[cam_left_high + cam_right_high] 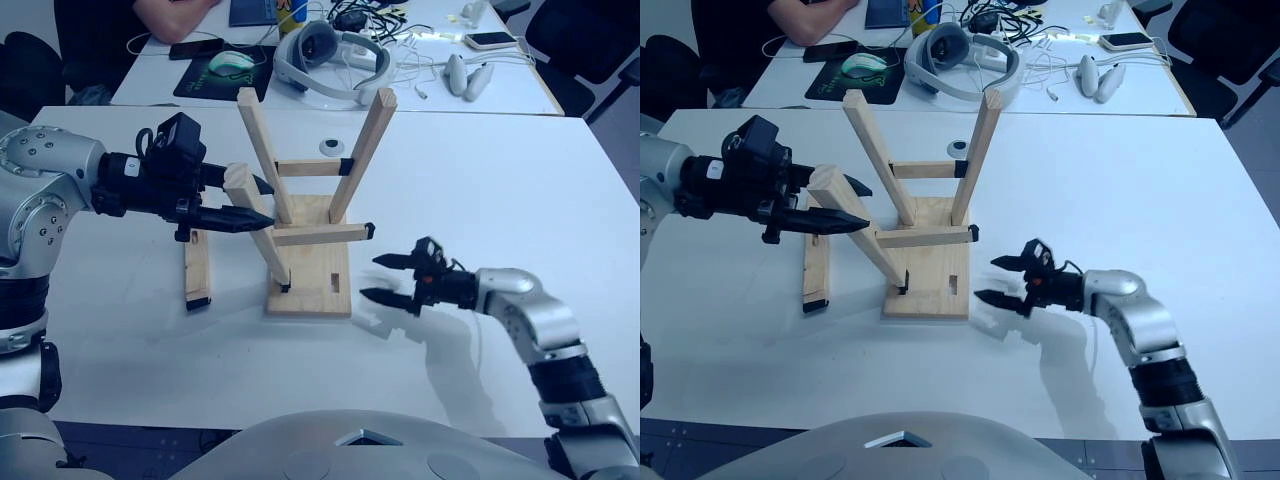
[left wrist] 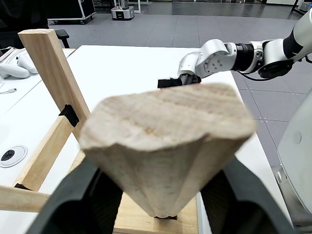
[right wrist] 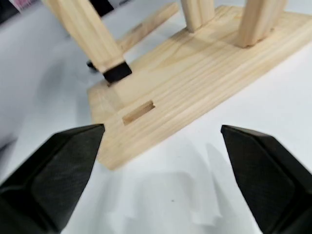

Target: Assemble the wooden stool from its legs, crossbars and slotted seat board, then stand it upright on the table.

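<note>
Right gripper (image 1: 370, 278) hangs wide open just off the right edge of the pale wooden slotted seat board (image 1: 322, 288), which lies flat on the white desk (image 1: 480, 180). Left gripper (image 1: 262, 206) is clamped on a tilted wooden leg (image 1: 272, 258) planted in the board's near-left corner. Two upright wooden legs (image 1: 365, 150) stand on the board, and a loose wooden bar (image 1: 197, 265) lies left of it.

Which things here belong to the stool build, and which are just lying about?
Job: seat board, upright legs, crossbars, held leg in the left gripper, loose wooden piece lying flat beside the board.
Lying about: headset, mouse, white phone, controllers on the far table.
</note>
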